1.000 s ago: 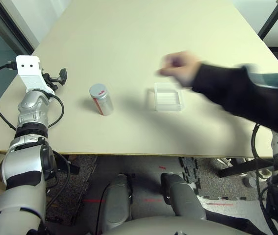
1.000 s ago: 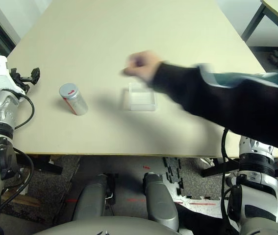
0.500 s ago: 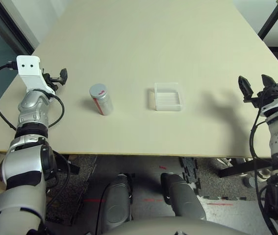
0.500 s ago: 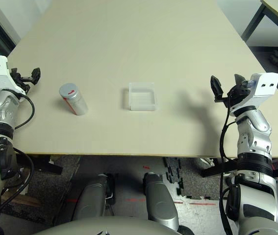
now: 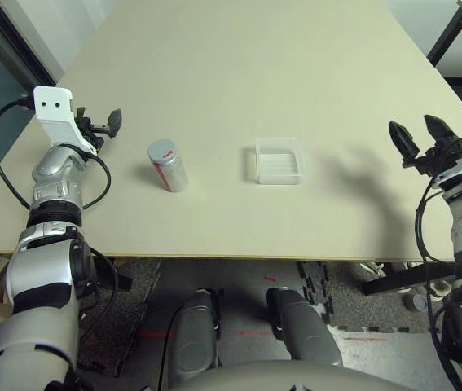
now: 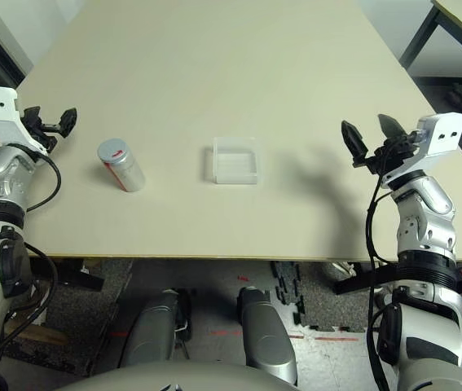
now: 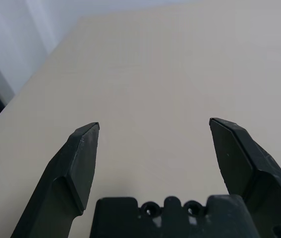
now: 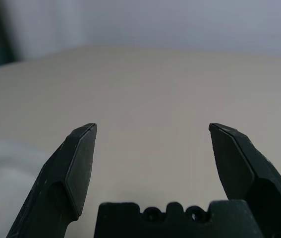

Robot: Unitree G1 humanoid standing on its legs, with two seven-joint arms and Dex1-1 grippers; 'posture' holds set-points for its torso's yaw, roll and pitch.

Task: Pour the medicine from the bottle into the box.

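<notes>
Seen from the robot, the left pincer [image 7: 154, 121] is off at ten o'clock and the right pincer [image 8: 152, 125] at two, each spread wide with nothing between its fingers, probably so that both arms stay clear before the first grasp. The bottle [image 5: 172, 173] stands upright on the surface [image 5: 214, 65] at about eleven o'clock, its grey cap [image 5: 163, 151] on, within what looks like easy reach of the left arm. The box [image 5: 279, 177] sits near twelve, with the bottle at nine o'clock from it; that gap likely leaves room to grip, uncap and tip. Whether medicine is inside the bottle I cannot tell; the cap should come off before pouring
</notes>
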